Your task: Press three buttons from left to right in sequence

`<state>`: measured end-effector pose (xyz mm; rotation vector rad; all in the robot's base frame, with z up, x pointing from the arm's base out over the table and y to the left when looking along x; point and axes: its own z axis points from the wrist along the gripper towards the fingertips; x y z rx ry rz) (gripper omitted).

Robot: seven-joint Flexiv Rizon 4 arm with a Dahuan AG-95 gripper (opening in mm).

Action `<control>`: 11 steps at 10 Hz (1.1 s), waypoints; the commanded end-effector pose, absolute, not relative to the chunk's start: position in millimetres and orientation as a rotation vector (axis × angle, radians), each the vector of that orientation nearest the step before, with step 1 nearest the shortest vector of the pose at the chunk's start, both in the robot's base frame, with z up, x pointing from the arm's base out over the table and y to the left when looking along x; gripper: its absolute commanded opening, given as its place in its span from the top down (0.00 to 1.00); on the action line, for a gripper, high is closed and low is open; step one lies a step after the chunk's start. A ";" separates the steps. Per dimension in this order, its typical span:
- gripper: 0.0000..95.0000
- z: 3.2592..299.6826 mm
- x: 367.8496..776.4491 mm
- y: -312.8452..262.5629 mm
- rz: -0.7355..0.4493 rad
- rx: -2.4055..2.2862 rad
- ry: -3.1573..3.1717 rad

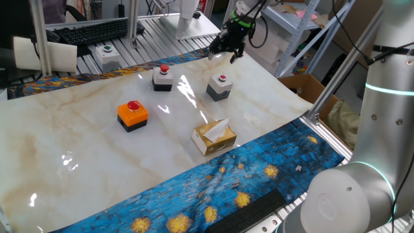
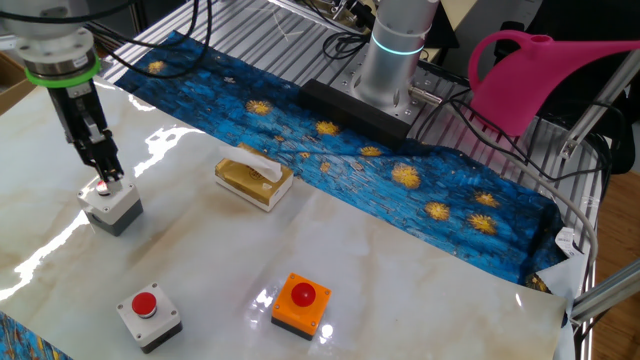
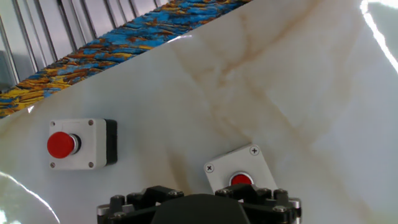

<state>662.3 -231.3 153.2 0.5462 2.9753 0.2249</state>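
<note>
Gripper (image 2: 108, 178) hanging over the far grey button box (image 2: 111, 206), tip looking level with its red cap in the other fixed view; contact not confirmable. In the hand view, sitting just above that box (image 3: 239, 175), red cap partly hidden by the gripper body. Fingertip gap showing wide, so jaws are open.

Taking the tissue box (image 1: 214, 136) as landmark: orange button box (image 1: 132, 115) sitting to its left on a black base, well apart; second grey button box (image 1: 162, 77) sitting behind-left of it; far grey button box (image 1: 219, 87) sitting directly behind it, near. All three standing upright on the marble table (image 1: 77, 162), red caps up.

Pale box with green button (image 1: 107, 55) lying off the marble, far behind-left of the tissue box. Pink watering can (image 2: 540, 70) resting beyond the blue cloth (image 2: 420, 175) in the other fixed view.
</note>
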 end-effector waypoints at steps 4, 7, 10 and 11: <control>0.00 150.8 658.5 -225.0 0.223 0.533 2.973; 0.00 144.2 660.9 -226.6 0.249 0.542 2.965; 0.00 138.8 662.0 -225.9 0.287 0.540 2.954; 0.00 137.1 662.6 -226.6 0.287 0.525 2.952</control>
